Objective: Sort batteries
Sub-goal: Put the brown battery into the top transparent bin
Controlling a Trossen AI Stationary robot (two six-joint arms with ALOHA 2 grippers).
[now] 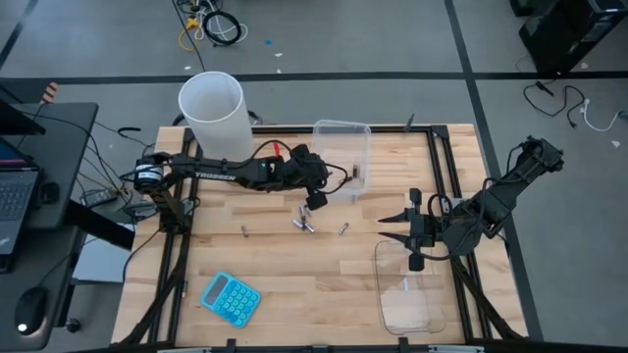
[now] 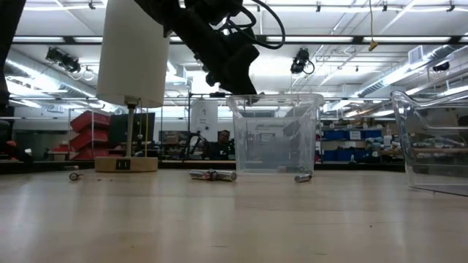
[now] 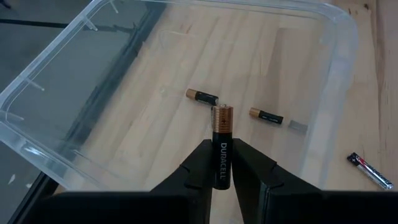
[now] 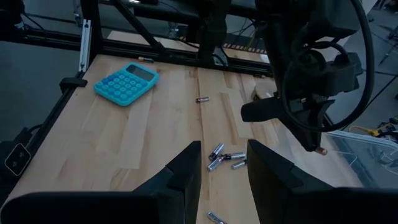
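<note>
My left gripper is shut on a black and copper battery, above the near left rim of a clear tub at the table's far middle. Two batteries lie on the tub's floor. Several more batteries lie loose on the wood just near the tub, one to their right and one to their left. My right gripper hangs open over the table's right part, above a second clear tub, with nothing between its fingers. My left gripper pinches the battery's black body between its two fingers, which lie along the battery. The copper end sticks out past the fingertips. The fingers slant down from the table's left. The battery is lifted clear, over the tub.
A blue calculator lies at the near left. A white cylinder-shaped lamp stands at the far left, close to my left arm. A laptop sits off the table's left side. Bare wood lies between the loose batteries and the calculator.
</note>
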